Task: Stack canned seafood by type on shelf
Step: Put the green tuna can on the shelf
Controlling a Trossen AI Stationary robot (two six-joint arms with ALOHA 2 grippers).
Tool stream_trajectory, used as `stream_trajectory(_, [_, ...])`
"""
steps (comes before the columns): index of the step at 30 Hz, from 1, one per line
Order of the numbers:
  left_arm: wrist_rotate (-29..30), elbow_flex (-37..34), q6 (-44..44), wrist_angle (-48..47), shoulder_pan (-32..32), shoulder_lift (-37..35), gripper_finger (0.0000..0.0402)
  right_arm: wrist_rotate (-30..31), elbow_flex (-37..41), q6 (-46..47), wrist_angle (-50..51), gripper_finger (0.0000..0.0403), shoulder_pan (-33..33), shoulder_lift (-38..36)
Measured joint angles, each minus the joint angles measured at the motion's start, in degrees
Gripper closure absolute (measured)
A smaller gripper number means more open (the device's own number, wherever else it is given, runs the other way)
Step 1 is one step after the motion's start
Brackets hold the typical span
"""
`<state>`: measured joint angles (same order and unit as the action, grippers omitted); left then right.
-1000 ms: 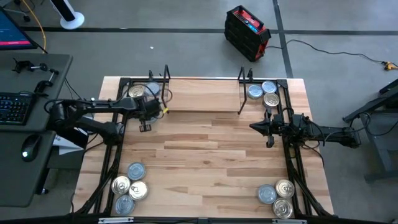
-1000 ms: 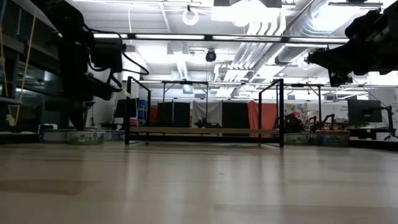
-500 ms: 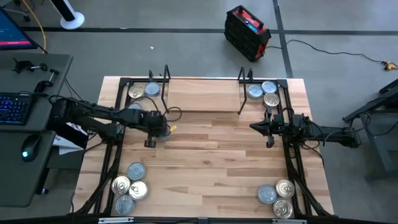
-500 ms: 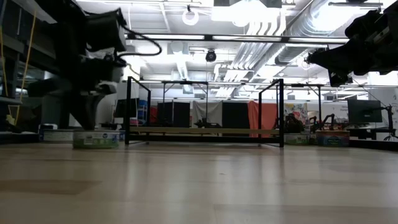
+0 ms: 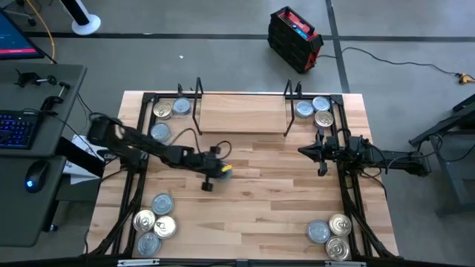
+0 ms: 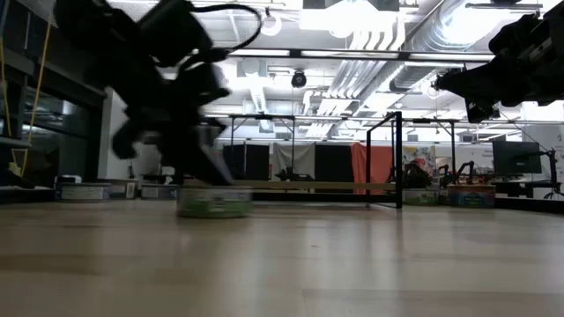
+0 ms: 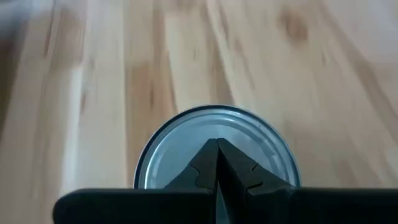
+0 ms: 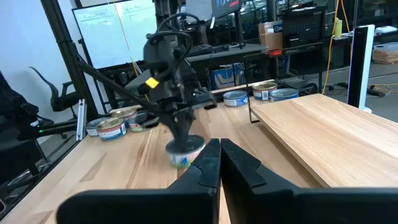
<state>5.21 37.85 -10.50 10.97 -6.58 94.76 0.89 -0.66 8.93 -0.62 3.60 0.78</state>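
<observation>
My left gripper (image 5: 216, 173) is shut over a silver-lidded tin (image 7: 217, 134) of canned seafood left of the table's middle; the tin stands flat on the wood (image 6: 213, 201). The shelf (image 5: 241, 113), a light-wood board between black brackets, lies at the far edge. Three tins (image 5: 162, 110) sit far left of it and three (image 5: 304, 110) far right. My right gripper (image 5: 303, 150) waits shut by the right frame, level and touching nothing. My left gripper has its shut fingertips (image 7: 208, 158) on the tin's silver lid (image 7: 186, 140), near the lid's middle. The fingers come from above, slanting down from the table's left. The tin sits upright with its bottom on the table.
Several tins (image 5: 154, 221) lie at the near left corner and three (image 5: 332, 233) at the near right. Black frame rails (image 5: 349, 200) run along both sides of the table. Bare wood (image 5: 260, 200) lies between the tin groups.
My left gripper has swung from the far left corner toward the table's middle, rightward and nearer, tipping its fingers from nearly straight down to a slant. The silver-lidded tin under it has travelled along the table with it and stays flat. The fingers stay shut.
</observation>
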Motion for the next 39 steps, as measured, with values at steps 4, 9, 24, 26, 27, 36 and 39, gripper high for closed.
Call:
stream_trajectory(4, [0.0, 8.2, 1.6, 3.5, -0.7, 8.5, 0.0401, 0.0, 0.0, 0.0, 0.0, 0.0402, 0.0, 0.0])
stream_trajectory(9, [0.3, 22.2, 1.4, -0.6, -0.7, 16.2, 0.0401, 0.0, 0.0, 0.0, 0.0, 0.0402, 0.0, 0.0])
stream_trajectory(24, [-17.8, 38.8, 19.0, -32.8, 9.9, -2.2, 0.0401, 0.1, 0.0, 0.0, -1.3, 0.0402, 0.0, 0.1])
stream_trajectory(26, [-16.8, 34.6, 21.9, -29.6, 11.2, -7.8, 0.0401, 0.2, 0.0, 4.7, -7.2, 0.0402, 0.0, 0.2])
stream_trajectory(27, [-15.8, 31.7, 23.7, -26.6, 11.6, -10.7, 0.0401, 0.5, 0.0, 10.7, -11.2, 0.0402, 0.0, 0.2])
stream_trajectory(36, [-3.1, 1.9, 46.5, 16.7, 10.4, -21.7, 0.0401, 3.4, -0.9, 33.0, -38.8, 0.0402, -1.1, 9.7])
stream_trajectory(39, [1.3, -2.2, 51.3, 20.1, 9.3, -21.0, 0.0401, 3.4, -7.4, 30.7, -38.1, 0.0402, -4.0, 20.3])
